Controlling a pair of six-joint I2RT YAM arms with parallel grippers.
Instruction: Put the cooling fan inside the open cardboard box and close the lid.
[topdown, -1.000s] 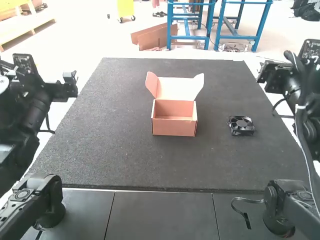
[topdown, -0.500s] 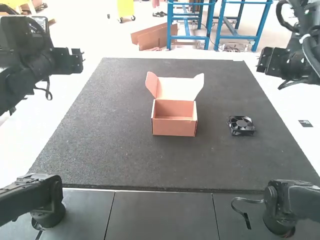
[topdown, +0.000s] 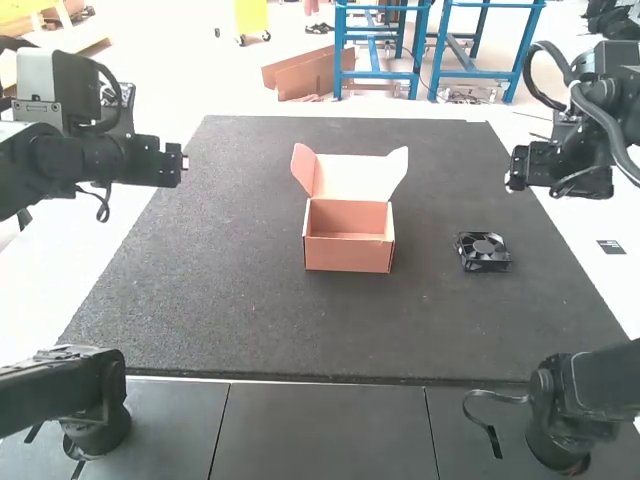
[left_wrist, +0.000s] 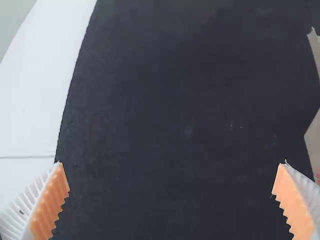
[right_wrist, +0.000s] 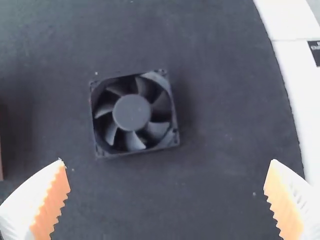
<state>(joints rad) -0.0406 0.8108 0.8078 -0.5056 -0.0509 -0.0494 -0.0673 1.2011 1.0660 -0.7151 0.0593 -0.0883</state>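
Nothing is done yet. The fan (topdown: 484, 251) lies near the desk's (topdown: 230, 300) right edge. The box (topdown: 348, 240) stands mid-desk, lid (topdown: 352, 176) up. The left pincer (left_wrist: 169, 169) and right pincer (right_wrist: 166, 165) gape wide, empty.

Black fan (right_wrist: 132, 114), tan box (topdown: 348, 252)

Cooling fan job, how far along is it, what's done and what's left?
Nothing looks done yet: the cooling fan lies flat on the mat, outside the cardboard box, whose lid stands open. In hand: the right gripper hovers open above the fan; the left gripper is open over bare mat. Left: grasp the fan, set it inside, close the lid.
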